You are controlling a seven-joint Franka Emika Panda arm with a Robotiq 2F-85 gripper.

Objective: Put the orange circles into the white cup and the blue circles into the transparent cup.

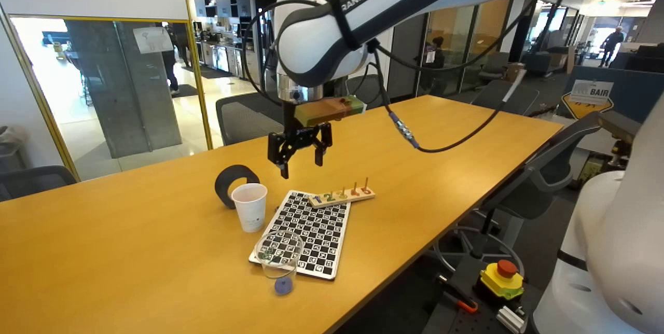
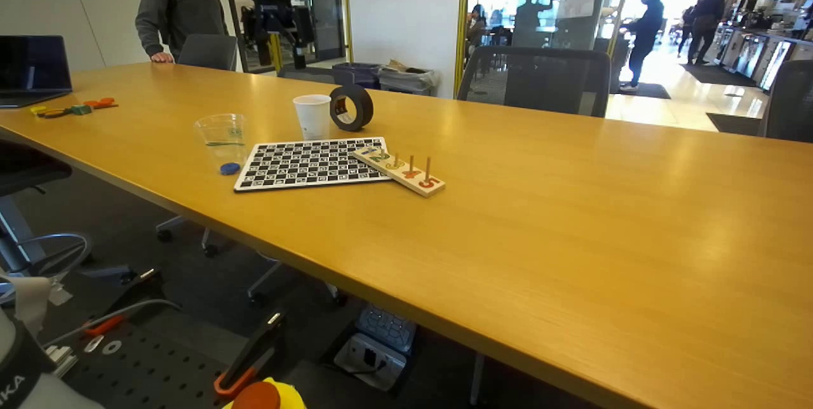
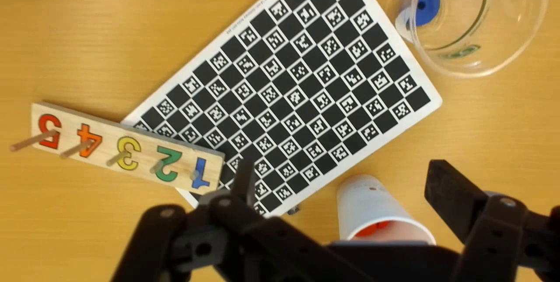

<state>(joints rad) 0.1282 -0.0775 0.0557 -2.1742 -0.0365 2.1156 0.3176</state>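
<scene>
Laptop [image 2: 30, 65] stands at the left end of the surface [image 2: 540, 218] in an exterior view, orange, green and yellow oddments [image 2: 79, 108] beside it, too small to identify. Next, a person in grey [image 2: 184, 6] stands at the far edge. Then comes the transparent plastic cup [image 2: 219, 134], upright, a blue disc [image 2: 229, 169] at its bottom, just beside the ChArUco calibration board [image 2: 298, 165]. Raised above the surface, the fingers [image 3: 453, 196] are spread wide. The white paper cup [image 2: 313, 118] stands upright near the board's far edge, orange-red discs [image 3: 371, 229] inside; a black tape roll [image 2: 364, 107] stands on edge just beside. Farther right, a numbered peg board [image 2: 399, 169] lies across that board's end, with a mesh chair [image 2: 533, 82] behind.
</scene>
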